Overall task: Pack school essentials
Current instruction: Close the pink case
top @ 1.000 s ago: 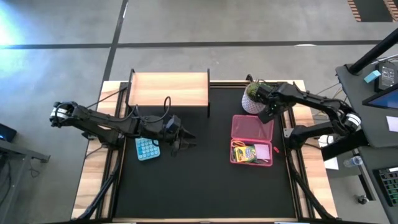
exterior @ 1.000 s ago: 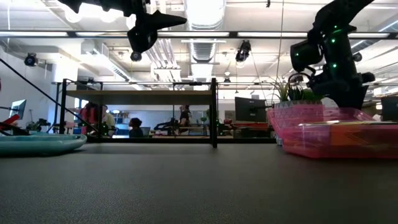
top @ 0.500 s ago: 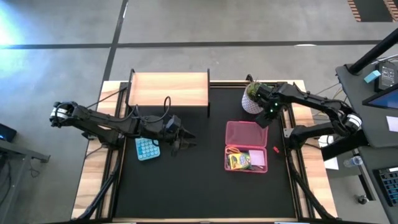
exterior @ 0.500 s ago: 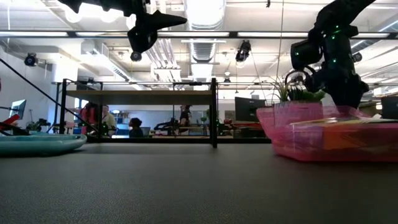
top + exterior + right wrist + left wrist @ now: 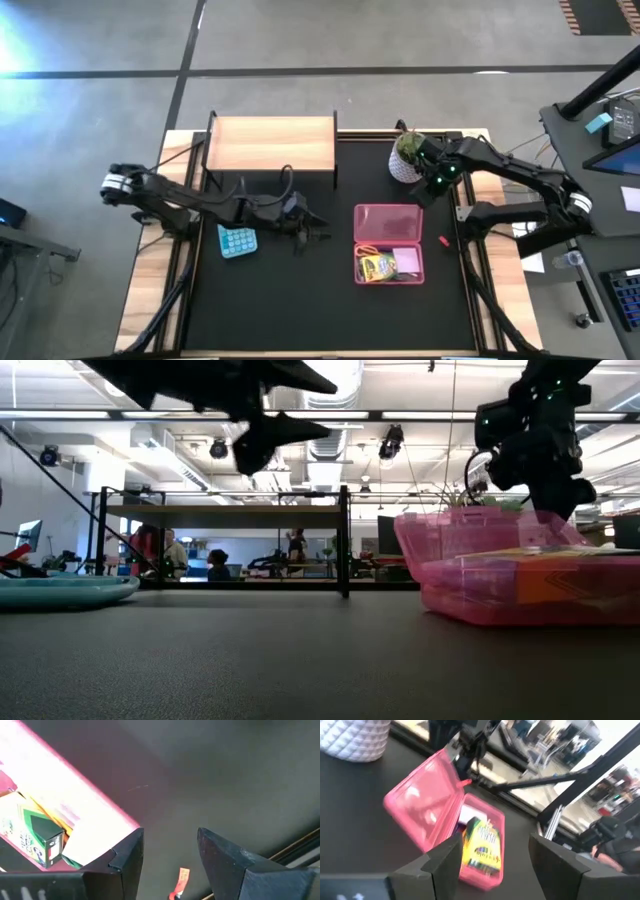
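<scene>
Your right gripper (image 5: 432, 190) hangs just above the back edge of the pink case (image 5: 389, 243), beside the potted plant (image 5: 407, 157); its two dark, blocky fingers (image 5: 128, 851) are spread with nothing between them, and in the right wrist view the case's bright pink rim sits just beyond one fingertip. Your left gripper (image 5: 318, 225) floats over the bare middle of the worktop (image 5: 300, 300), pointing toward the case from a short way off; its fingers (image 5: 445, 861) are likewise parted and hold nothing.

The case is a translucent pink plastic box with rounded corners. Its lid (image 5: 422, 820) stands open and tilted back, smooth and slightly glossy. Inside you can see the crayon box (image 5: 481, 846), a flat yellow and green cardboard pack, lying against something pale; which item that is, you cannot tell. From the low view the case reads as a see-through pink shell (image 5: 520, 575) with an orange shape showing through its wall.

A small orange-red object (image 5: 443, 241) lies on the worktop just beside the case, on your right arm's side. The plant sits in a white pot (image 5: 355, 737) with a faceted, diamond-patterned surface. Near your left arm a light blue calculator (image 5: 236, 240) with a grid of keys lies flat. A plain wooden shelf (image 5: 272, 145) stands at the back of the matte black worktop.
</scene>
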